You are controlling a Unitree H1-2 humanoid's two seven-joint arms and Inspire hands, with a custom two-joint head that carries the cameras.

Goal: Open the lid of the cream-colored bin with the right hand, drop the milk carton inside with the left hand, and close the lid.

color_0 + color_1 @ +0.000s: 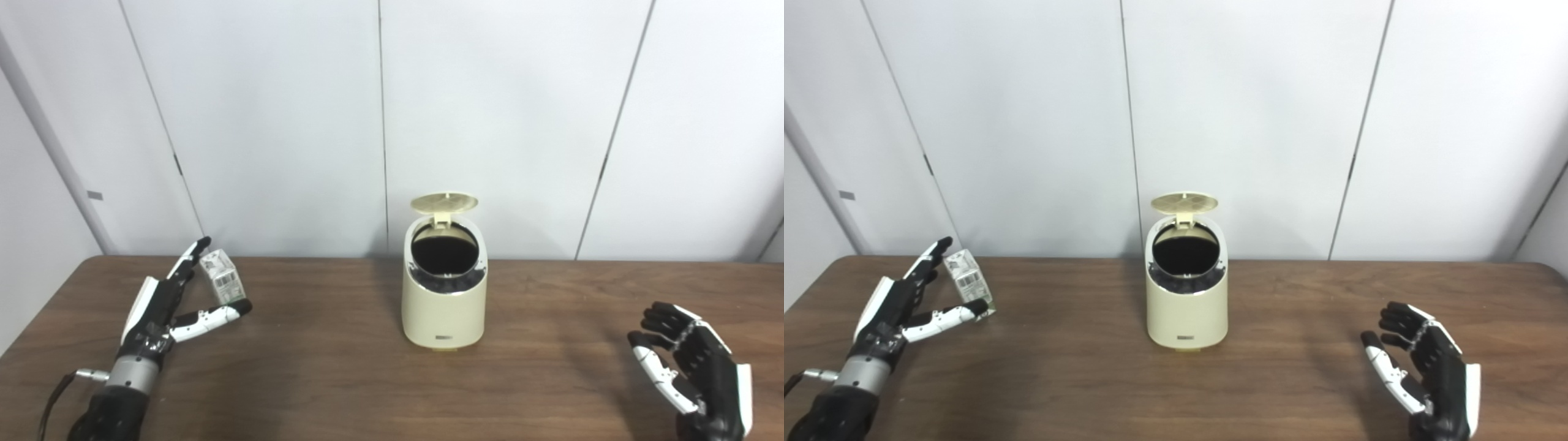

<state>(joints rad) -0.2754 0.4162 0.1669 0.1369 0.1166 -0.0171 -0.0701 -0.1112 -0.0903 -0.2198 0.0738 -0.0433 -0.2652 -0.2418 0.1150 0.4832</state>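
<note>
The cream-colored bin stands at the middle of the wooden table. Its round lid is flipped up at the back and the dark inside shows. The small white milk carton stands a little tilted at the far left of the table. My left hand is open around it, with fingers behind the carton and the thumb in front of its base; I cannot tell whether they touch it. My right hand is partly closed and empty at the front right, well away from the bin.
A white panelled wall runs right behind the table's far edge, close behind the bin. The table's left edge lies just beside my left arm.
</note>
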